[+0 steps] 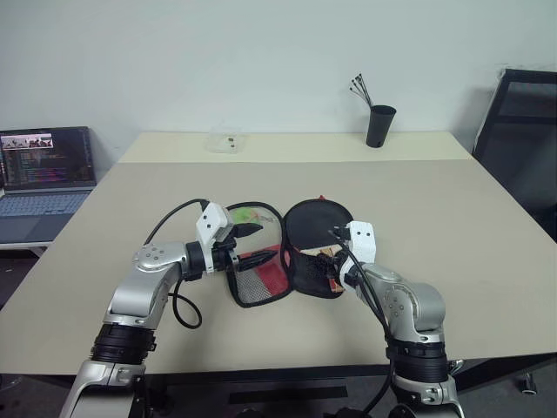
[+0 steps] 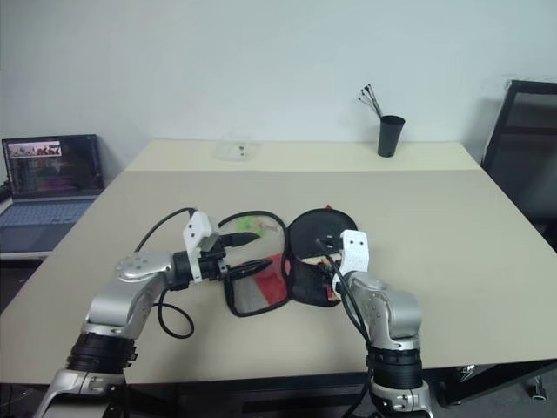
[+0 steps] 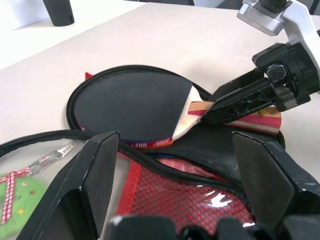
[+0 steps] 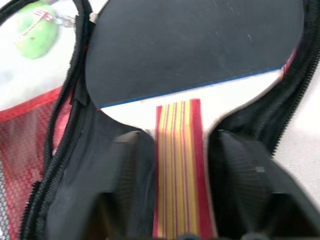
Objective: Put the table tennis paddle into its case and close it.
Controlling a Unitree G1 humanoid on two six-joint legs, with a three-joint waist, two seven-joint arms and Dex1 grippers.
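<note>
Head view, left to right. Laptop point(image 1: 45, 178) — off the table's point(image 1: 452, 226) left edge. Left gripper point(image 1: 245, 245): jaws spread, at the open flap of the case point(image 1: 261, 287), pinching nothing. Paddle point(image 3: 131, 107): lying in the right half of the case, blade inside the zipper rim. Right gripper point(image 4: 175, 150): fingers apart either side of the handle, not clamping it. Cup point(image 1: 380, 125) — far edge. Risk: handle overhangs the rim, so the closing flap or zipper may snag on it.
</note>
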